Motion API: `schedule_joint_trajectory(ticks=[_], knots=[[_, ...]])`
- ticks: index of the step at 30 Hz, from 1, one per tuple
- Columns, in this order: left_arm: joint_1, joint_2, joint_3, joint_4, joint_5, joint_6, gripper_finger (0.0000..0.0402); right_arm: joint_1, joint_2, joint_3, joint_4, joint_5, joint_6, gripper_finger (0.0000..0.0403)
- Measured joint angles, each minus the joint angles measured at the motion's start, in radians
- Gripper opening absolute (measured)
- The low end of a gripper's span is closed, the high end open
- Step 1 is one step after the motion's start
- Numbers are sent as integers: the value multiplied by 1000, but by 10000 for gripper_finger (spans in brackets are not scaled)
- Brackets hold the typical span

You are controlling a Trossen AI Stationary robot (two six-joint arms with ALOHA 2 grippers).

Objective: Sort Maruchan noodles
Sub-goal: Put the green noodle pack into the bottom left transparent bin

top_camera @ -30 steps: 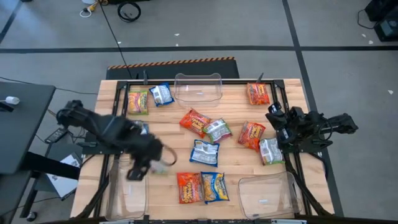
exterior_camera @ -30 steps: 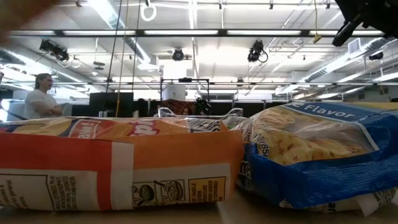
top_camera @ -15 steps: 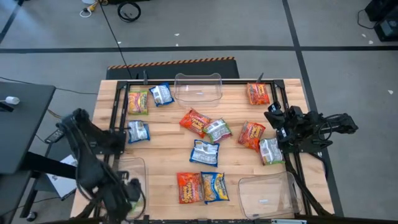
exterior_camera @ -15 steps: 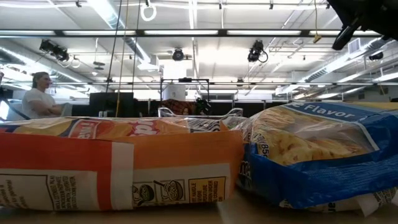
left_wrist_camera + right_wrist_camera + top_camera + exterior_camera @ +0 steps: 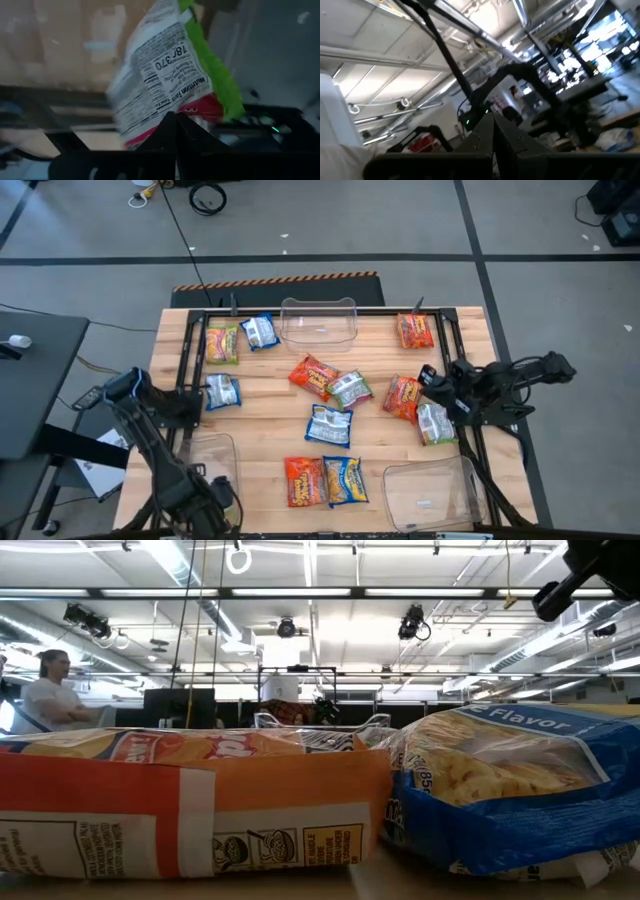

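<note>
The left end effector (image 5: 172,117) is clamped on a green-and-pink noodle packet (image 5: 170,75), which hangs from the closed fingertips by one edge. In the high view this end effector (image 5: 205,498) sits at the near-left corner of the surface (image 5: 270,425), over the clear left bin (image 5: 205,455). The right end effector (image 5: 432,383) has its fingers together and holds nothing; it hovers at the right side, just beside a red packet (image 5: 404,396) and a green-white packet (image 5: 436,423).

The remaining packets lie scattered across the surface: a central cluster (image 5: 330,385), a red and blue pair (image 5: 325,480) at the near edge, and others near the far bin (image 5: 318,320).

Risks from here:
- The edge grip is thin; the packet may slip out during transfer and land outside the bin.
- A release offset from the bin may drop the packet onto the frame rail.
- Overlapping central packets may lift together, causing a mis-sort.
</note>
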Motion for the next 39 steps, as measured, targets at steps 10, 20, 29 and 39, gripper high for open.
schedule_joint_trajectory(ticks=[10, 20, 29, 39], knots=[[20, 48, 1, 106, 61, -90, 0, 108, 96, 0, 1, 55, 0, 9], [96, 129, 0, 224, 28, -152, 0, 159, 143, 0, 0, 88, -17, 9], [121, 124, 0, 208, 37, -143, 47, 159, 174, 0, -2, 119, -90, 9], [174, -71, 1, 15, -100, -161, 145, 126, 199, 58, -30, 268, -218, 9]])
